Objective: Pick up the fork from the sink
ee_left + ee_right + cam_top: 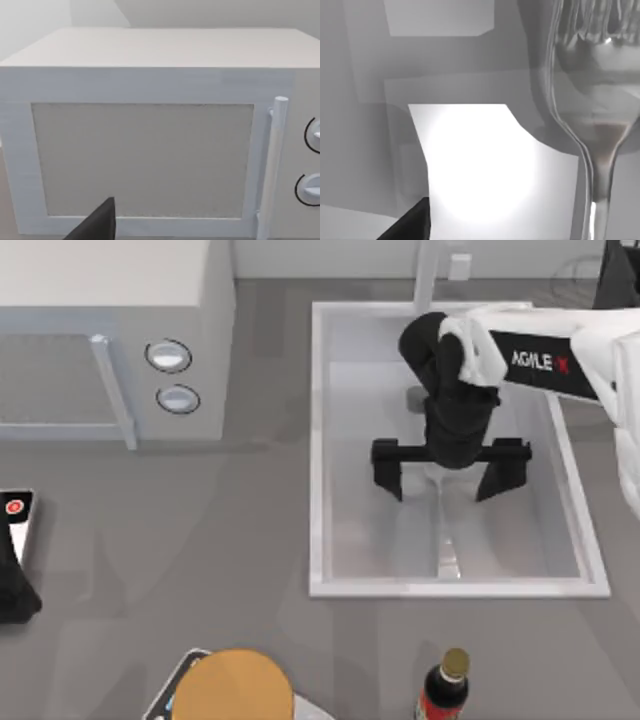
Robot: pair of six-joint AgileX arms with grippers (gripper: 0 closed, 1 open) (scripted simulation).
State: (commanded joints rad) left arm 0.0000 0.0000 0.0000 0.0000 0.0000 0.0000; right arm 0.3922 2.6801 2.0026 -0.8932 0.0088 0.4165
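The light-grey sink (325, 440) takes up the right half of the table. On its floor lies the silver fork (447, 545), handle toward the front rim and tines under my right gripper (446, 468). That gripper hangs low over the fork, open, with its two black fingers (388, 468) spread wide on either side and nothing held. The fork's head and neck (600, 125) loom very close in the right wrist view. My left arm (12, 580) is parked at the table's left edge, and one dark finger (100, 225) of it shows in front of the microwave.
A white microwave (110, 350) with two knobs stands at the back left, its door (145, 160) facing the left wrist camera. The faucet (428, 280) rises behind the sink. A dark bottle (445, 690) and a round tan object (238, 688) sit by the front edge.
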